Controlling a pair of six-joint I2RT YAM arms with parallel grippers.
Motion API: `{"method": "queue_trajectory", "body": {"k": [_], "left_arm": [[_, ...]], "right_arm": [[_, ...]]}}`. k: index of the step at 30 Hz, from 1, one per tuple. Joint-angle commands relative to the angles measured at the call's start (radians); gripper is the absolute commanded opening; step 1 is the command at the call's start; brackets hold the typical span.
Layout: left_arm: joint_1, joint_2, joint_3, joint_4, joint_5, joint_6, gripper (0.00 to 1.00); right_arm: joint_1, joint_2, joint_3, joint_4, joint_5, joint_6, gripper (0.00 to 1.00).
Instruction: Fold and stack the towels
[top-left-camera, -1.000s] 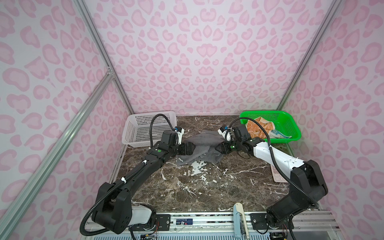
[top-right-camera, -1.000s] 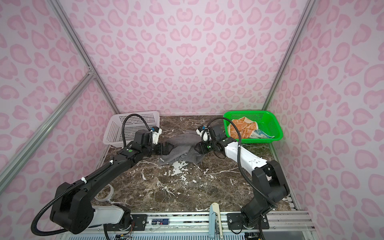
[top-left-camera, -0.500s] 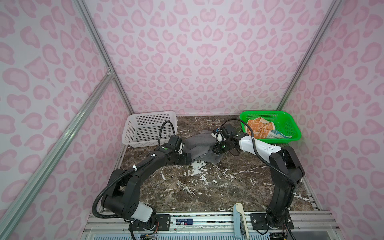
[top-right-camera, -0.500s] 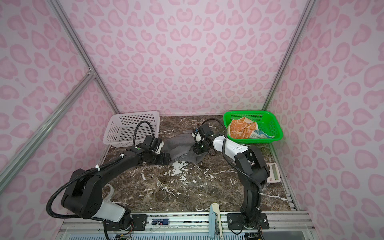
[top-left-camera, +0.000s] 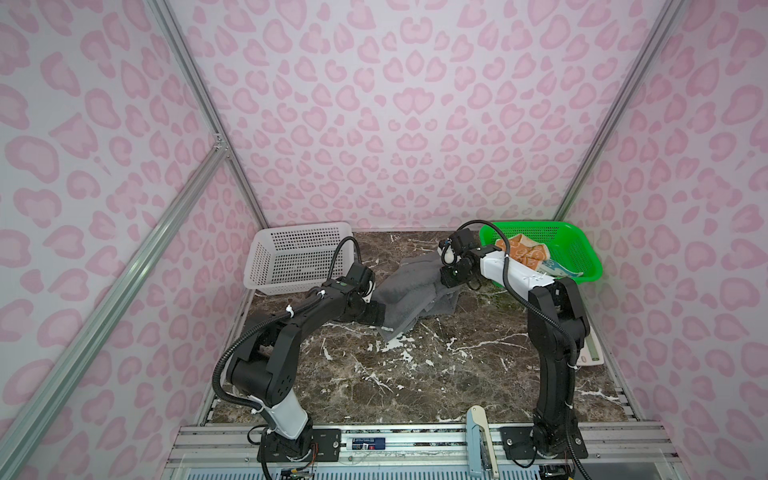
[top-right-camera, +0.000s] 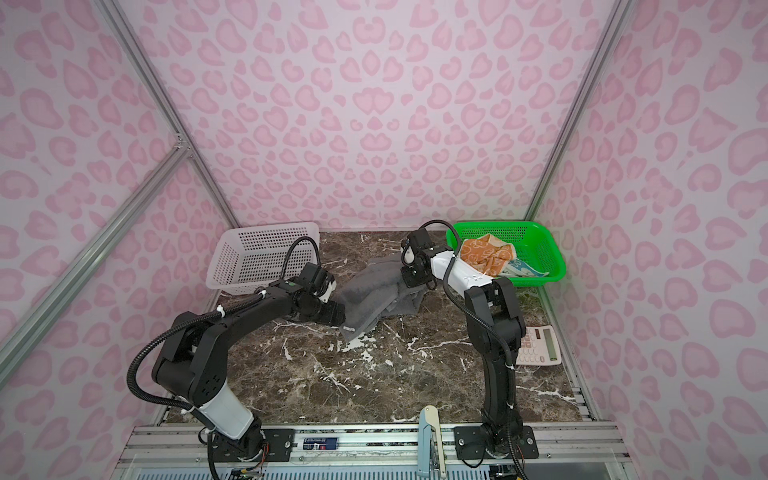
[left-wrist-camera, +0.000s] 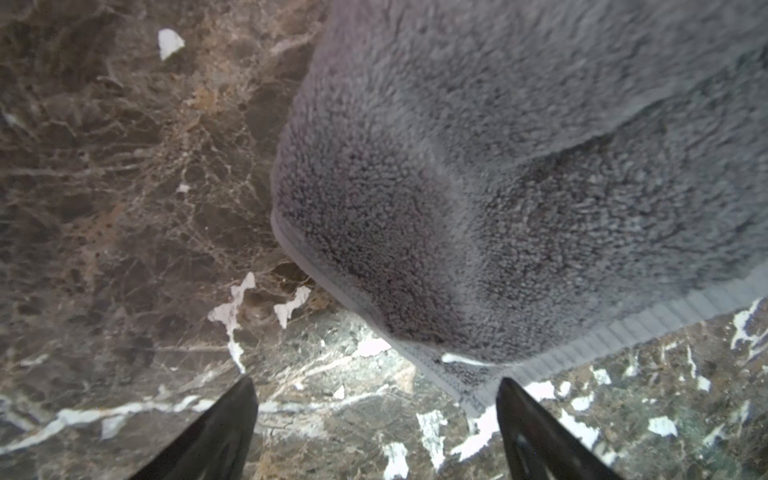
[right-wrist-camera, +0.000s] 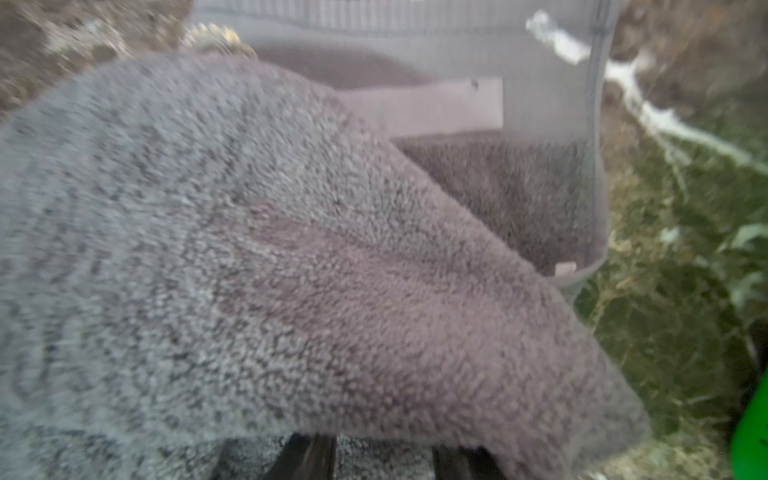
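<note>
Grey terry, dark and plain: the dark grey towel (top-left-camera: 409, 291) lies bunched on the marble table (top-left-camera: 415, 374), toward the back and between the two arms; the right gripper (top-left-camera: 441, 282) meets its far right side, its fingers (right-wrist-camera: 309, 457) drawn close with cloth between them, pinching a fold that drapes over them in the right wrist view; the left gripper (left-wrist-camera: 376, 419) sits at the towel's near left corner, fingers (left-wrist-camera: 224, 428) spread wide over bare marble, the hemmed corner just ahead of them and not held. The cloth is thick and looped, doubled over itself in soft ridges, a flat ribbed hem along its edge. Behind the right arm a green basket (top-left-camera: 536, 226) holds the orange towel (top-left-camera: 525, 253) and the blue towel (top-left-camera: 561, 270), both crumpled; a white basket (top-left-camera: 299, 257) stands at the back left; a calculator (top-right-camera: 538, 345) lies by the right wall.
</note>
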Motion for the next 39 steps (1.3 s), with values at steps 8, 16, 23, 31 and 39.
{"method": "queue_trajectory", "body": {"k": [8,16,23,31,39], "left_arm": [[-0.083,-0.083,-0.033,0.002,-0.064,0.165,0.9],[-0.165,-0.064,-0.067,0.035,-0.121,0.224,0.91],[-0.252,0.015,-0.039,0.046,-0.12,0.226,0.91],[-0.265,0.095,-0.032,0.026,-0.2,0.207,0.9],[-0.265,0.119,-0.039,0.054,-0.22,0.168,0.73]], "right_arm": [[-0.001,-0.126,-0.078,0.075,-0.072,-0.009,0.47],[-0.012,-0.331,-0.307,0.215,-0.089,0.098,0.57],[-0.025,-0.483,-0.471,0.304,-0.089,0.168,0.63],[-0.025,-0.544,-0.512,0.27,-0.075,0.142,0.63],[-0.025,-0.555,-0.535,0.282,-0.064,0.137,0.61]]}}
